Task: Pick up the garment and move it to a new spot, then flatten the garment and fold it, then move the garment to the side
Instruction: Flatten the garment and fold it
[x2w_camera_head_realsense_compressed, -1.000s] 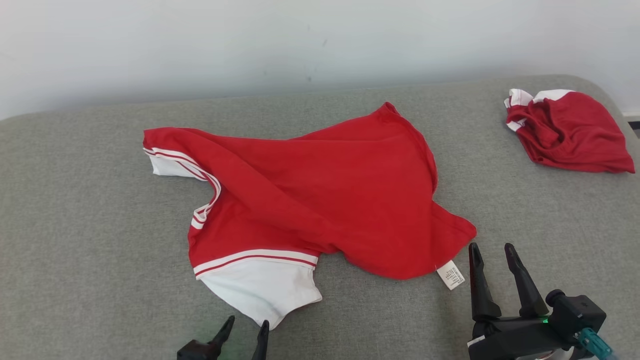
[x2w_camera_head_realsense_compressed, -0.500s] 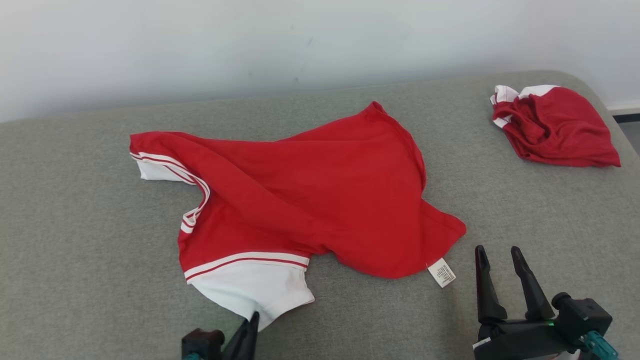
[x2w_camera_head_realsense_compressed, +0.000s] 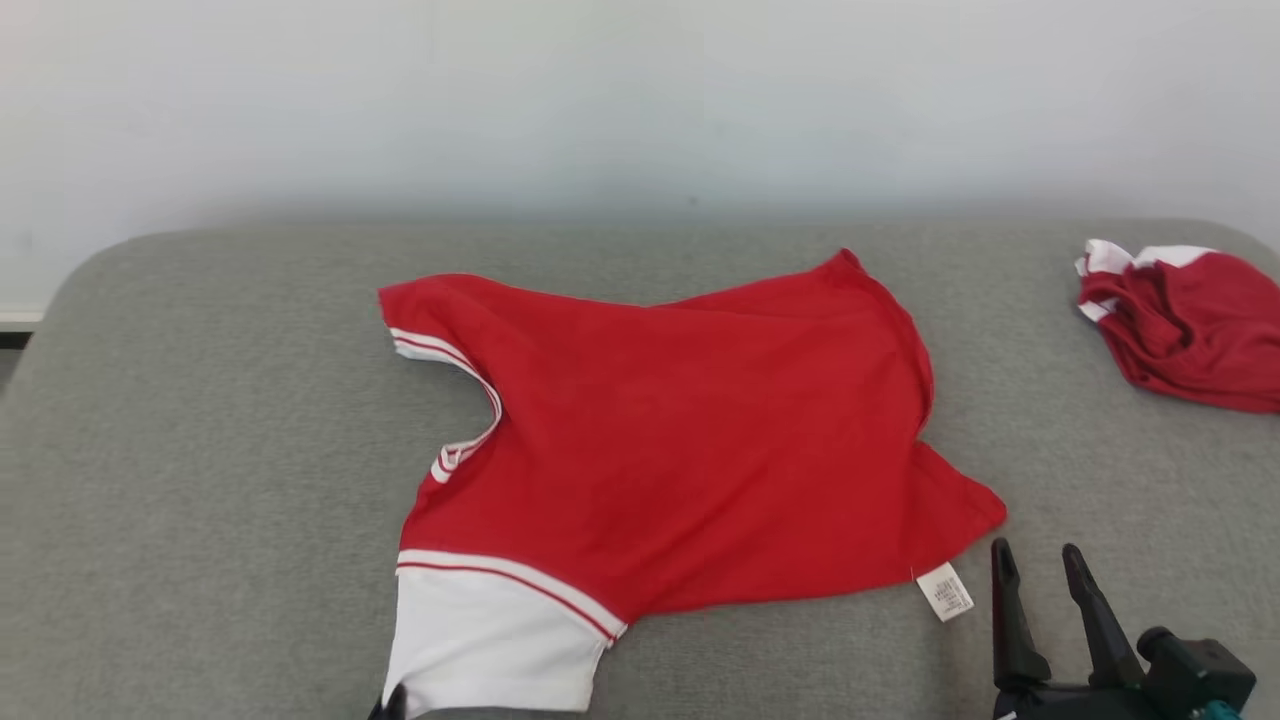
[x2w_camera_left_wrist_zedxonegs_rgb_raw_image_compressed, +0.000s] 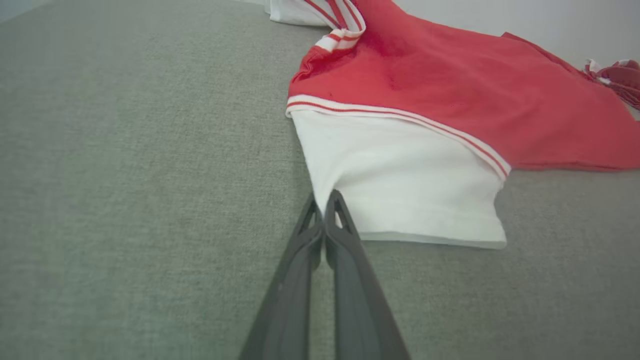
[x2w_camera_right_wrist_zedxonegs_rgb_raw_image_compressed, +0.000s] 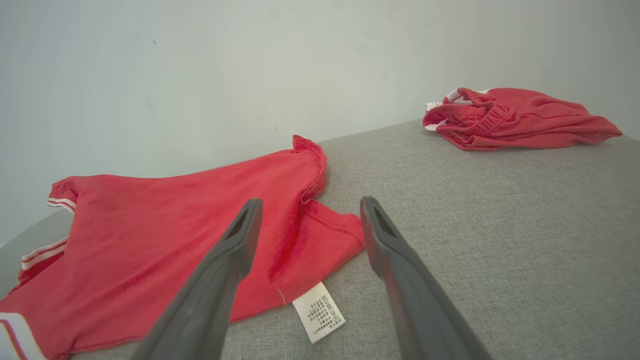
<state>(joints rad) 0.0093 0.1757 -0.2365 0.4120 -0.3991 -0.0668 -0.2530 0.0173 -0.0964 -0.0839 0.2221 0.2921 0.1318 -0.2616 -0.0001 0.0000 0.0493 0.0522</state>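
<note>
L gripper (x2w_camera_left_wrist_zedxonegs_rgb_raw_image_compressed: 325, 200) went from wide to clamped on shirt (x2w_camera_head_realsense_compressed: 690, 440) sleeve (x2w_camera_left_wrist_zedxonegs_rgb_raw_image_compressed: 400, 185) at 7 o'clock. Big fold gone, so flattening underway. R gripper (x2w_camera_head_realsense_compressed: 1036, 548) agape, 4 o'clock.

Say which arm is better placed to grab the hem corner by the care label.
Right. The right gripper stands open just beside the care label; the left gripper is shut on the white sleeve.

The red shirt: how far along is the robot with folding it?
Done: red shirt lies spread, nearly flat. In hand: left gripper shut on its white sleeve; right gripper open beside the hem label. Left: folding and moving aside; no fold yet.
</note>
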